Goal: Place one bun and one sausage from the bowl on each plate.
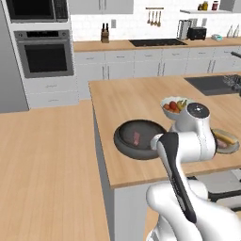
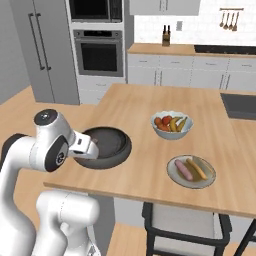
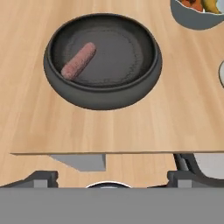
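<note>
White arm (image 1: 197, 136), dark joints

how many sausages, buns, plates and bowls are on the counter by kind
sausages: 2, one in the dark bowl at, one on the plate at
buns: 1, on that plate
plates: 1
bowls: 2, dark bowl and fruit bowl
total: 6

You've got the wooden island (image 1: 127, 101) mid-frame, wall oven (image 1: 44, 54) upper left, white cabinets (image 1: 155, 63) along the back.
</note>
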